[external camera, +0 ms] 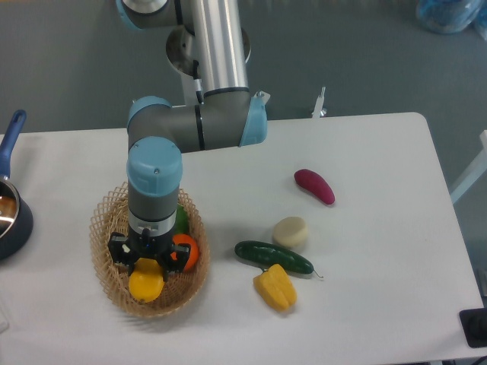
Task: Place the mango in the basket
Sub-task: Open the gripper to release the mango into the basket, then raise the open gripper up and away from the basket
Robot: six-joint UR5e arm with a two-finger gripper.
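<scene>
The yellow mango (146, 281) is low inside the tan wicker basket (108, 293) at the table's front left. My gripper (145, 262) points straight down over the basket with its black fingers either side of the mango's top, shut on it. A small orange (185, 253) lies in the basket right beside the gripper, and a bit of green vegetable (181, 220) shows behind the wrist. The arm hides the rest of the basket's contents.
To the right of the basket lie a dark green cucumber (272, 257), a yellow bell pepper (275, 287), a pale round item (291, 233) and a purple-red sweet potato (314, 185). A dark pot with a blue handle (11, 204) sits at the left edge.
</scene>
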